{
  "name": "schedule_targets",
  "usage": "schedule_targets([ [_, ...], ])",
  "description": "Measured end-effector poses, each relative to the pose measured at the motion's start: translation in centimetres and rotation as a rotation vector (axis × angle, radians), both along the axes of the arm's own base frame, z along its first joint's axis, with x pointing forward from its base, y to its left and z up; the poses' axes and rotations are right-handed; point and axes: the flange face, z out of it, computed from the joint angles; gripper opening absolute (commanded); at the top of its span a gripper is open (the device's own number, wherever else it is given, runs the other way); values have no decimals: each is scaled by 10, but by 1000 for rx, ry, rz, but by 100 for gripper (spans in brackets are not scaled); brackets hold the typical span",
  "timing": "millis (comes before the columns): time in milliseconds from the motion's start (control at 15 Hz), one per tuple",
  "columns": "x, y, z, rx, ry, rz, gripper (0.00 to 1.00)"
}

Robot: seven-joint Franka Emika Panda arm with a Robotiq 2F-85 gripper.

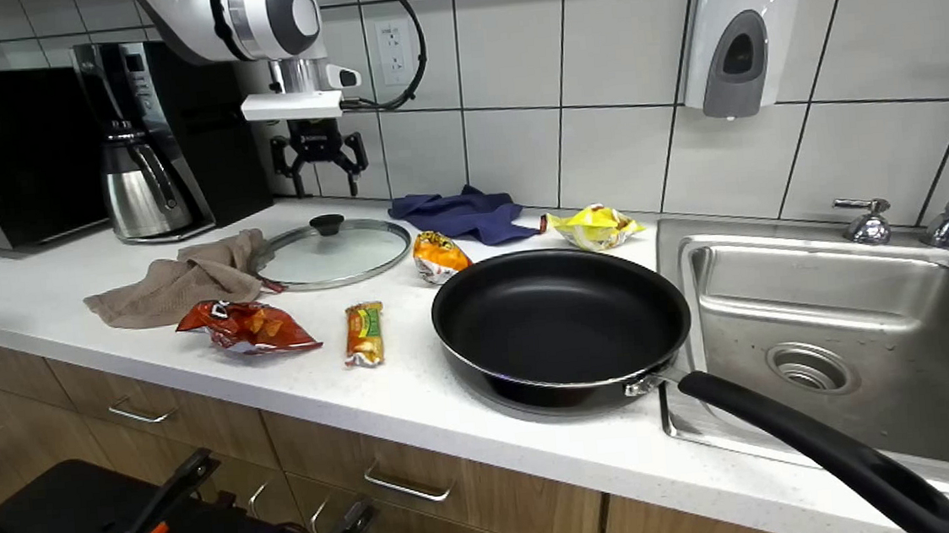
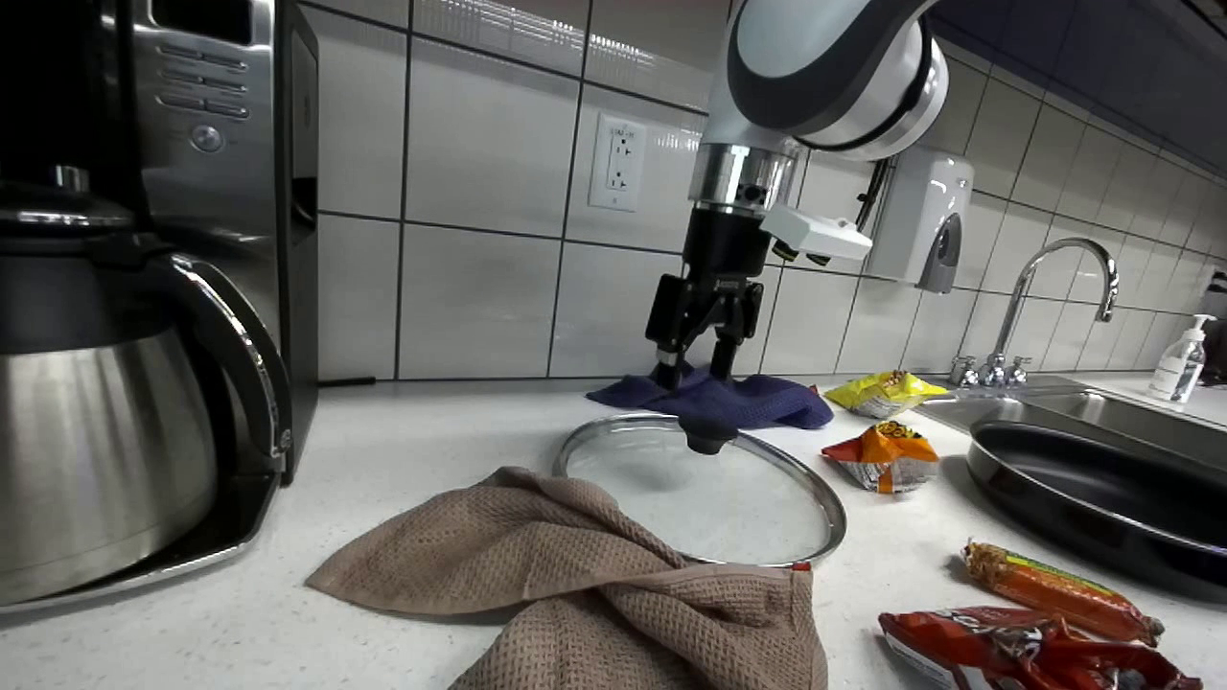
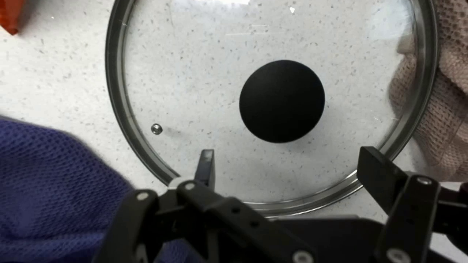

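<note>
White tiles (image 1: 508, 43) stand behind the pale tabletop (image 2: 431, 441). Above it hangs the pincer (image 1: 326, 192), its two fingers (image 3: 380, 175) spread wide. Below and apart from them lies one glass lid (image 1: 334, 256), between one blue cloth (image 1: 462, 215) and one brown cloth (image 1: 171, 290), the latter partly under the lid. Farther out sit four snack packets (image 1: 255, 326), one frying pan (image 1: 559, 319) with its bare inside showing, and one coffee pot (image 1: 139, 200), its contents hidden.

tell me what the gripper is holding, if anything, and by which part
Nothing is held: the gripper is open, its jaws apart with nothing gripped between them, clear of the glass lid and its black knob.
</note>
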Motion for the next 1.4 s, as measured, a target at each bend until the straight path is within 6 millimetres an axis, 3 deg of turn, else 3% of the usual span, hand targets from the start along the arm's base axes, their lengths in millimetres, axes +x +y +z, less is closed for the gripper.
schedule_targets([
  [267, -2, -11, 27, -1, -38, -13, 100],
  [667, -11, -56, 56, -10, -72, -82, 100],
  [1400, -15, -58, 55, -11, -72, -83, 100],
])
